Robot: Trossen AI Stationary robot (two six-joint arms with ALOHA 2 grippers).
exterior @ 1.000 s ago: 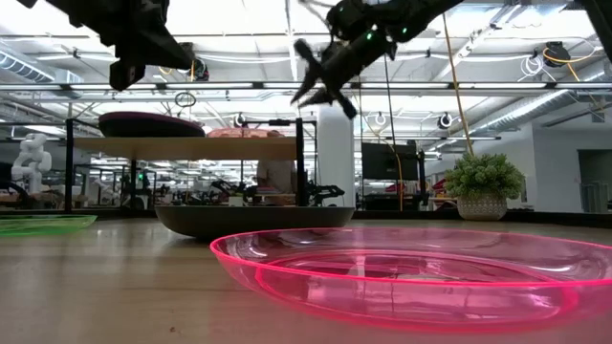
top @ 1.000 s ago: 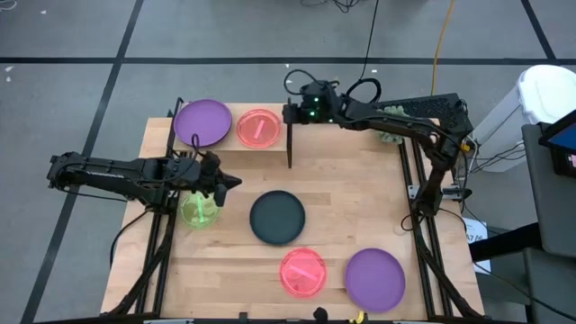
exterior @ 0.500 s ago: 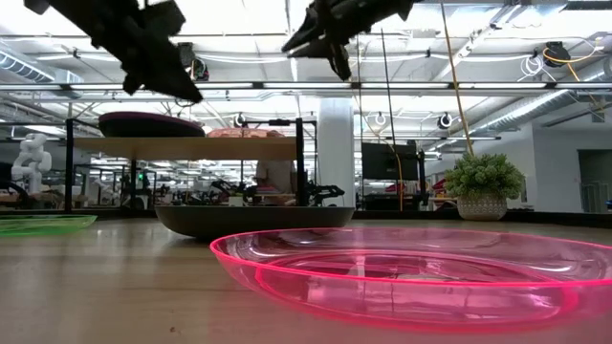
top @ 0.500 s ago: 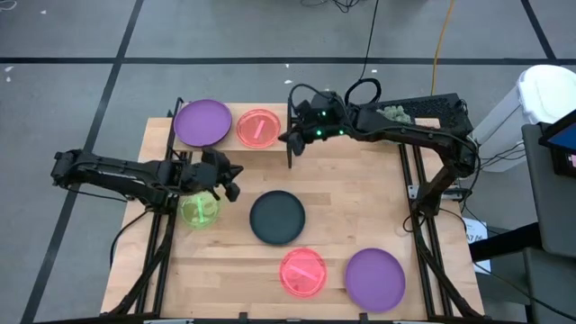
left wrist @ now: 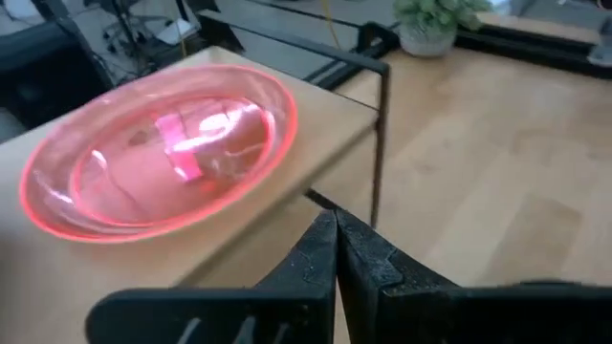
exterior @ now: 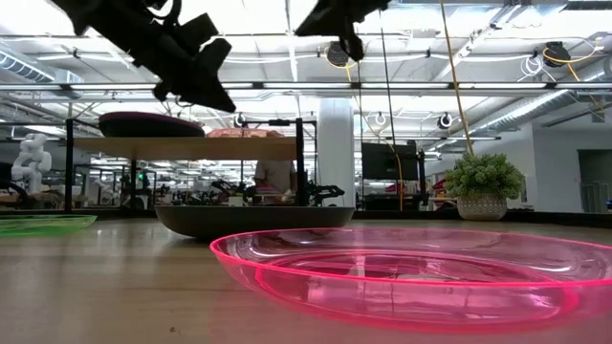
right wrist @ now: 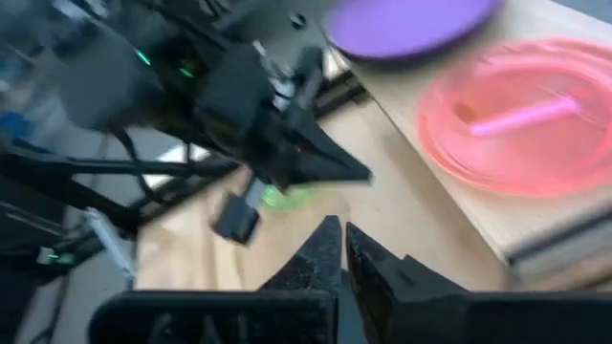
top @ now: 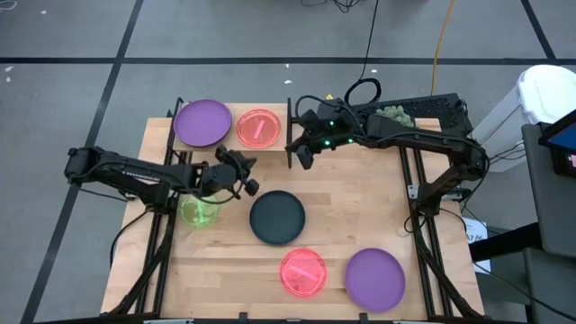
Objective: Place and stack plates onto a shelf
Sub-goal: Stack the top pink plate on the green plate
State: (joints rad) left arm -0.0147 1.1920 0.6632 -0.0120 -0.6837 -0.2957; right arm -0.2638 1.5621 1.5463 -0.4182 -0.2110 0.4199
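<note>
1. High view: the shelf [top: 229, 144] stands at the far side of the tabletop [top: 360, 207] and carries one purple plate [top: 202, 122] and one pink plate [top: 258, 128], side by side. On the tabletop lie a green plate [top: 198, 211], a dark plate [top: 277, 217], a second pink plate [top: 302, 272] and a second purple plate [top: 375, 279]. The left gripper [top: 248, 185] hangs between the green plate and the dark plate. The right gripper [top: 301, 157] is just beside the shelf's right end panel.

2. Low view: both grippers are high above the tabletop and carry nothing. The dark plate [exterior: 253, 218] lies in front of the shelf [exterior: 186, 146].

3. Left wrist view: the fingers [left wrist: 325, 263] are closed together and empty. The pink plate [left wrist: 163, 153] rests on the shelf ahead.

4. Right wrist view: the fingers [right wrist: 335, 263] are also closed, with nothing between them.

5. Judgement: the step seems to be between two plates. Next, a gripper must open, go down to a plate's rim, probably the dark one, and grip it.
</note>
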